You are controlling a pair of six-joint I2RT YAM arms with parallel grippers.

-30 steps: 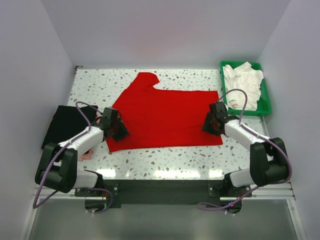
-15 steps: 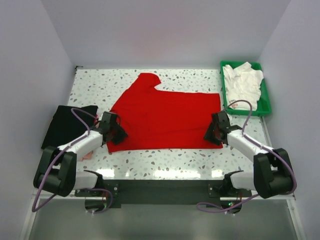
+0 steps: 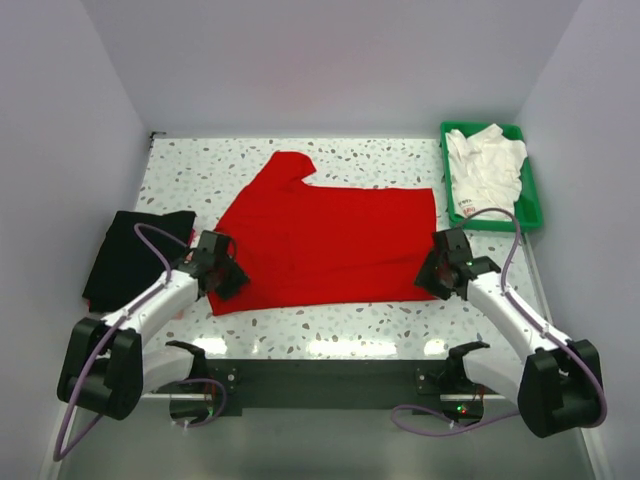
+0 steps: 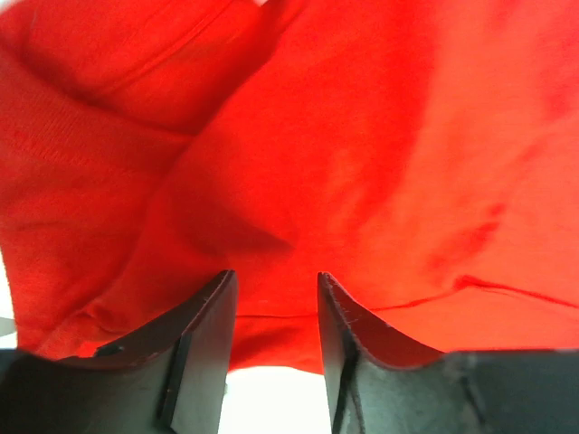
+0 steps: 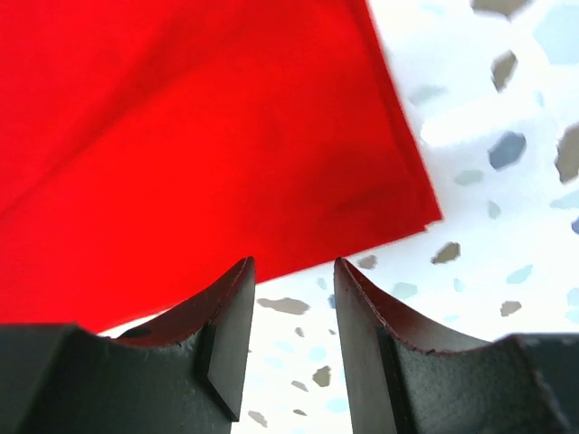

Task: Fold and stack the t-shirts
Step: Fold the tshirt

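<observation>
- The left gripper [image 3: 222,276] is seen with its jaws parted. In the left wrist view [image 4: 276,280] red cloth lies across the gap, and nothing is pinched.
- The right gripper [image 3: 438,276] is likewise spread. Its fingertips [image 5: 294,267] are held over bare table just beside the shirt's near right corner, with no cloth between them.
- The step in hand is judged to be the drawing of the red t-shirt [image 3: 320,240] toward the arms to straighten it.
- For a fold, each corner should be caught with every layer inside the jaws. A doubled edge is visible at the right corner [image 5: 412,194], so more than one layer is probably there.
- The right fingers would need to be moved further over the hem before closing, or only the edge will be nipped.
- Both corners should be lifted together and the near edge kept taut, so that the fold line stays straight.
- The red t-shirt [image 4: 380,136] is spread across the middle of the terrazzo table [image 3: 330,322], lying sideways. One sleeve juts out at the far edge, and the near edge is straight.
- The cloth is bright and plain, mostly flat, with soft creases near the left gripper.
- A black t-shirt [image 3: 135,255] lies at the table's left edge. White t-shirts [image 3: 485,165] are heaped in the green tray [image 3: 480,126] at the far right.
</observation>
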